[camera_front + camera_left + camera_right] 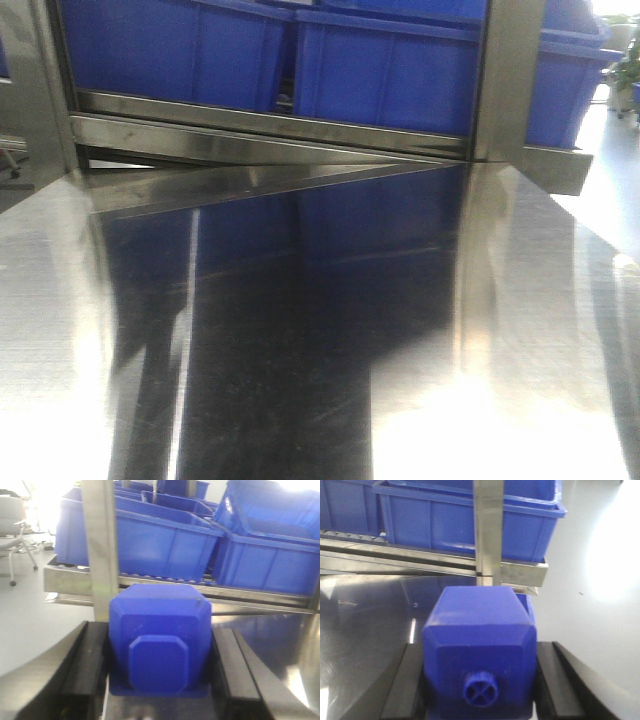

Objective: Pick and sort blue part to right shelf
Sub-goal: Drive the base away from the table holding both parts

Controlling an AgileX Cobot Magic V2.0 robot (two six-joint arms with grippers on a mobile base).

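Observation:
My left gripper (160, 675) is shut on a blue part (160, 640), a blocky piece with a raised octagonal face, held between its black fingers (85, 665). My right gripper (479, 680) is shut on another blue part (479, 645), blocky with a small round cross-marked stub facing the camera, held between its black fingers (555, 680). Neither gripper nor either part shows in the front view. Both parts are held above the shiny steel table (320, 330), in front of the shelf rail.
Several blue bins (385, 75) sit on a steel roller shelf (270, 130) behind the table; they also show in the left wrist view (160, 545) and the right wrist view (435, 520). Upright steel posts (510, 80) (100, 550) (489, 530) stand in front of the bins.

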